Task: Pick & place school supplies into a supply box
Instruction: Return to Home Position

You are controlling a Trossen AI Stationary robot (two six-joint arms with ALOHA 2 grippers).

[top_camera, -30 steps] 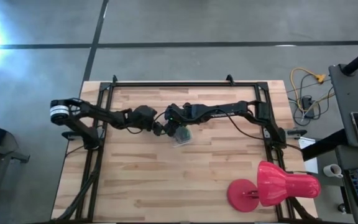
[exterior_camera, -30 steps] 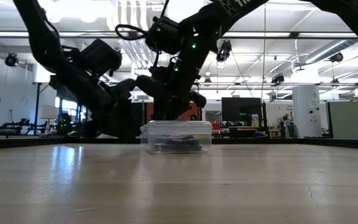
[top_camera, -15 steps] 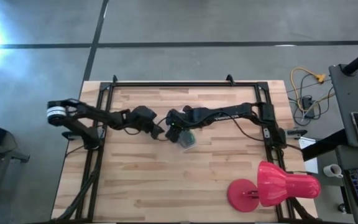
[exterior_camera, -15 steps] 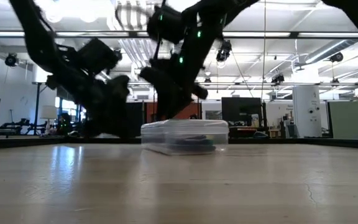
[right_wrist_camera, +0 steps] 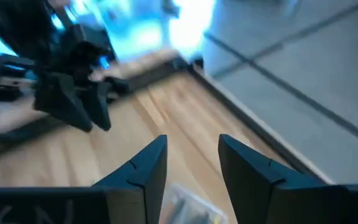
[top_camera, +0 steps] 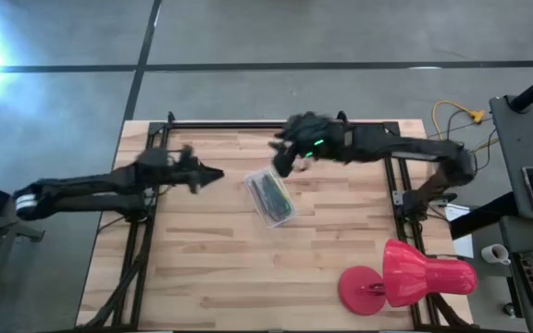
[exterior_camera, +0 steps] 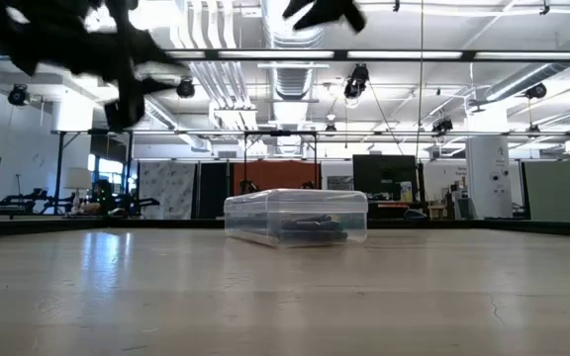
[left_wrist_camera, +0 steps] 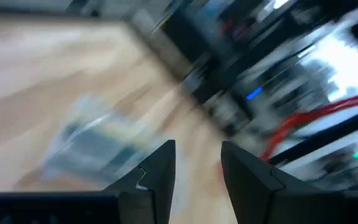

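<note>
The supply box [top_camera: 269,197], a clear lidded container with dark school supplies [exterior_camera: 310,227] showing through its wall, rests flat on the wooden table near its middle; it is also in the low view [exterior_camera: 296,217]. My left gripper [top_camera: 216,174] hangs open to the left of the box, pointing toward it, with nothing between its fingers [left_wrist_camera: 197,158]. My right gripper [top_camera: 280,161] is open and raised above the table beyond the box's far end, also holding nothing [right_wrist_camera: 191,155]. The box shows blurred past each gripper [left_wrist_camera: 92,143] [right_wrist_camera: 191,208].
A big red lamp [top_camera: 405,276] lies at the table's near right corner. A black metal frame [top_camera: 248,125] runs along the table's far, left and right sides. Bare wood spreads between the box and the near edge.
Both grippers have drawn away from the box and risen: the left toward the table's left edge, the right up and toward the far right. Their finger gaps look unchanged. The box has turned a little on the table and now lies uncovered.
</note>
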